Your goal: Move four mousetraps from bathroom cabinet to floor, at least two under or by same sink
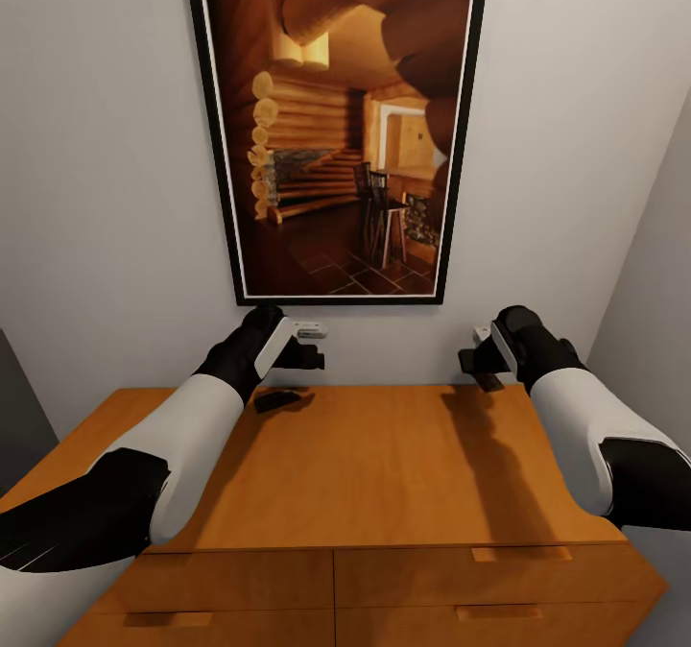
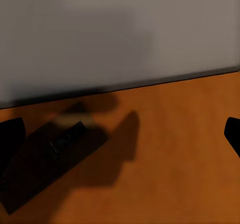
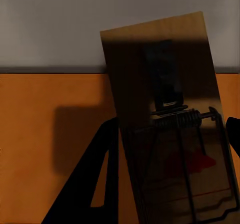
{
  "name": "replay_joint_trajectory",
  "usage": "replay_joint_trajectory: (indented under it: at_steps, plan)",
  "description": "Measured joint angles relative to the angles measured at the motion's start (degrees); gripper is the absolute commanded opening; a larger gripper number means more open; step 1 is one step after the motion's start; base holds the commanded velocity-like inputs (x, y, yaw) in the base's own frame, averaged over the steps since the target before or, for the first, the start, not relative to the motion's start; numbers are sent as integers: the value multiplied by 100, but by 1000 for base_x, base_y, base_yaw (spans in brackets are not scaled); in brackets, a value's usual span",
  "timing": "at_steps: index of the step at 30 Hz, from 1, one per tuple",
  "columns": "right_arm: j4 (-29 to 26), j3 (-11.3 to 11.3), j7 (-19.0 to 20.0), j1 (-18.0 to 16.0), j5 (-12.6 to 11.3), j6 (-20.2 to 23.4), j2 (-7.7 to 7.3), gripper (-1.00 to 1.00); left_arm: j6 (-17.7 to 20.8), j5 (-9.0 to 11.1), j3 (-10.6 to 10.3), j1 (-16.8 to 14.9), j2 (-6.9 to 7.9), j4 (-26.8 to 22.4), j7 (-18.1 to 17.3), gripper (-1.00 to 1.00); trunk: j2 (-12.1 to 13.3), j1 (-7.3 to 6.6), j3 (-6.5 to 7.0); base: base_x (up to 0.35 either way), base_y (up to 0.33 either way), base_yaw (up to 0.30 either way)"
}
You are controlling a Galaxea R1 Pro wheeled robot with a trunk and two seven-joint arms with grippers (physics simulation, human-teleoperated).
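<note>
**Right gripper lifts one mousetrap, another lies under the left**

The right gripper (image 1: 483,361) hangs above the back right part of the cabinet top (image 1: 384,465), close to the wall (image 1: 115,196). Its wrist camera has a mousetrap (image 3: 170,129) standing right in front of the lens, tilted, with the spring coil, wire bar and a red mark plain on its brown board. The board sits up off the wood and casts a shadow on it, so the fingers appear to be clamped on it, though the contact itself is blurred.

The left gripper (image 1: 309,347) hovers over the back left part of the same top, its fingers spread wide, with a dark fingertip (image 2: 232,131) at each side edge of the frame. Just below and slightly nearer the robot lies a second mousetrap (image 1: 278,400), flat on the wood, in the arm's shadow and not touched by the fingers. In the left wrist view it (image 2: 52,159) lies slantwise near the wall.

A tall framed picture (image 1: 341,129) of a log interior hangs on the wall above the cabinet. Two rows of drawers (image 1: 240,580) with bar handles show along the front.
</note>
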Motion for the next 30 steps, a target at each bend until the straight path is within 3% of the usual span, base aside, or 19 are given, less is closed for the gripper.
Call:
replay_joint_trajectory:
  at_steps: [30]
  plan:
    - [0,-2,-2,1,11,-1,-2,-100,0,-6,-10,-1,0,6,8,100,0,1,0,-5,23,0]
